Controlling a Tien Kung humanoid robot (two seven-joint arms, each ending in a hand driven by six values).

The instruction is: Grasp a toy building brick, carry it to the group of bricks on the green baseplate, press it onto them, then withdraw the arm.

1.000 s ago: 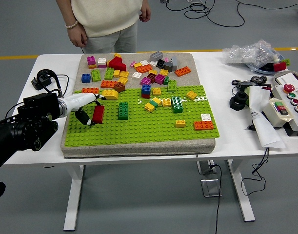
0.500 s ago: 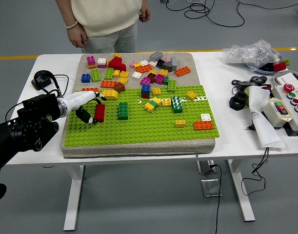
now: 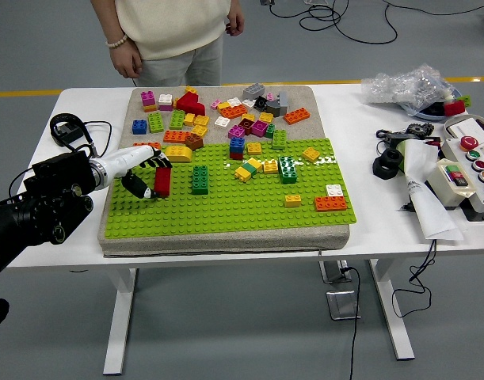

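Left hand [image 3: 144,170], fingers curled around a red brick [image 3: 162,182] held upright over the left part of the green baseplate [image 3: 226,210], just left of a dark green brick [image 3: 200,180]. Loose bricks [image 3: 218,115] lie beyond. A person [image 3: 174,32] stands at the far side of the white table [image 3: 368,158].

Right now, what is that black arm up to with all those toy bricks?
The robot's left hand holds a red brick over the left part of the green baseplate, just left of a dark green brick. The main cluster of bricks sits further right. A person stands at the far side, touching nothing.
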